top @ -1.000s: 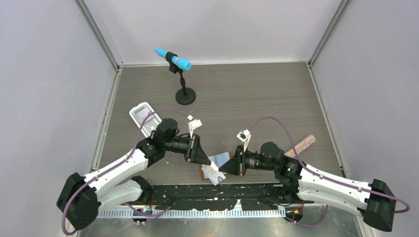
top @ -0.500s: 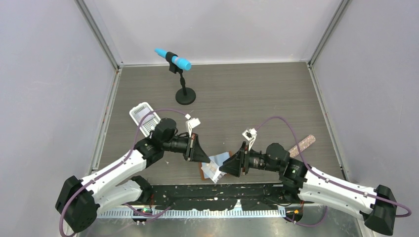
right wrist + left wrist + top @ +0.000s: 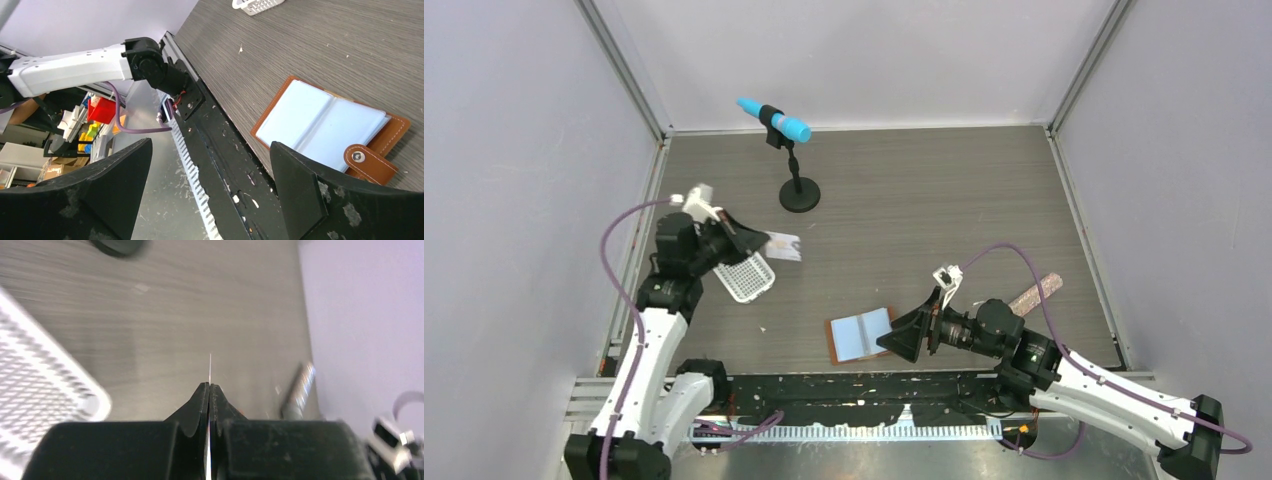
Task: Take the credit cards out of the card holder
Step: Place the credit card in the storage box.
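Note:
The tan card holder [image 3: 861,336] lies open and flat near the table's front edge, its pale blue pockets facing up and its snap tab to one side [image 3: 325,125]. My right gripper [image 3: 902,338] hovers just right of it, jaws wide open and empty [image 3: 210,146]. My left gripper [image 3: 760,240] is up at the left, above the white perforated tray [image 3: 746,278], shut on one pale credit card [image 3: 784,246]. In the left wrist view that card [image 3: 210,365] shows edge-on as a thin line between the closed fingertips [image 3: 209,386].
A blue microphone [image 3: 774,119] on a black round stand [image 3: 800,196] is at the back. A glittery pink stick [image 3: 1036,293] lies at the right. The black front rail [image 3: 874,395] borders the holder's near side. The tray's rim [image 3: 95,402] sits left of my left fingers.
My left arm swung away from the holder to the back left with a card, over the tray. My right gripper opened, released the holder and drew back slightly; the holder now lies flat.

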